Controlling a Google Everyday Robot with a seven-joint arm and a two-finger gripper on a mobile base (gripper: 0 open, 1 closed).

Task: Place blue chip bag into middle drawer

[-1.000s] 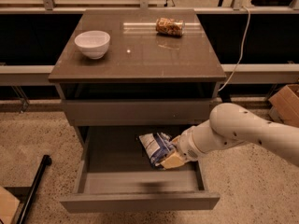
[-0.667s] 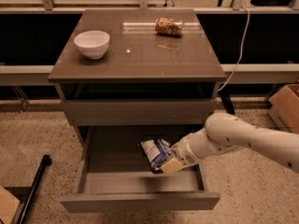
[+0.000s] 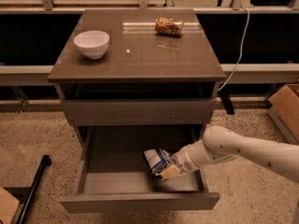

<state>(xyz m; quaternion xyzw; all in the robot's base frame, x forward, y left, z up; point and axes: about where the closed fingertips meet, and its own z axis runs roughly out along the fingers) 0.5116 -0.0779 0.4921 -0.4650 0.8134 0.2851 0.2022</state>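
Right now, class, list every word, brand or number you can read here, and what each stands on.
None can be read.
blue chip bag, gripped by the hand inside the middle drawer: white print, too blurred.
brown can on the cabinet top: print too blurred.

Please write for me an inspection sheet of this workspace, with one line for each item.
Surface: cabinet top, brown and glossy, carrying two things.
Job's things: blue chip bag tilted inside the open middle drawer, toward its right side, held by the gripper.
Clutter: white bowl on the top's left; brown-gold can toward the top's back.
Grippers: gripper reaches into the drawer from the right, shut on the bag.
Cables: white cable hangs down beside the cabinet's right rear.
Surroundings: speckled floor; cardboard box at the right; black pole at lower left.
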